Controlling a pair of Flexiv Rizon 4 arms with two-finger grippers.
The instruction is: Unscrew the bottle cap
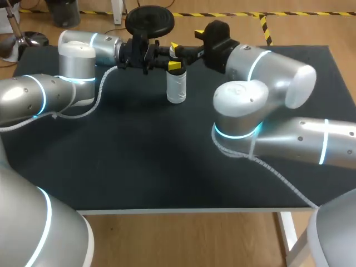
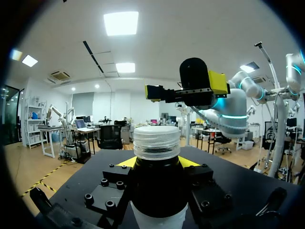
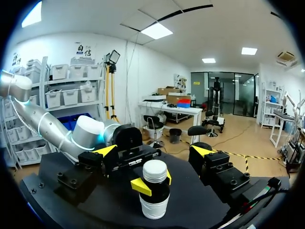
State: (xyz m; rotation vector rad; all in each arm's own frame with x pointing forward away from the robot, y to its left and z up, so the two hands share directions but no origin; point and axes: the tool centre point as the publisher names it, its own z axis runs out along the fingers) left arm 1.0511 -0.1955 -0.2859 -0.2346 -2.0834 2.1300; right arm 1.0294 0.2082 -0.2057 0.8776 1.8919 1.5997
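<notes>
Head view: left end effector (image 1: 174, 56) grips capped bottle (image 1: 176, 89).

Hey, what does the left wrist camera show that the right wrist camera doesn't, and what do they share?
Left wrist only: the ribbing on the cap, and the right arm. Right wrist only: the bottle down to its base on the table, and the left arm. Both: the left gripper shut on the bottle just under the cap, the right gripper open.
</notes>
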